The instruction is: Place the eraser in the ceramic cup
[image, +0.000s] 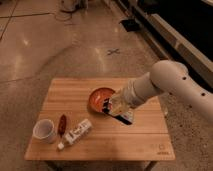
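Concrete floor, wooden table (70, 95). Gripper (111, 107) hangs at the orange bowl's (99, 97) right rim. Apparently the eraser (107, 106) clamped in it. Step: carry. Next move: cross left towards the ceramic cup (45, 131), near-left corner.

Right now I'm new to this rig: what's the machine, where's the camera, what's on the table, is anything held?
One camera looks down at a slant on a wooden table; where it is mounted is not on record. The white jointed limb entering from the right is the robot's single arm. Its gripper is held high beside the orange bowl, with a dark flat pad in it. At the left are a white ceramic cup, a small reddish thing and a white bottle lying on its side. The gripper holds that pad, apparently the eraser.
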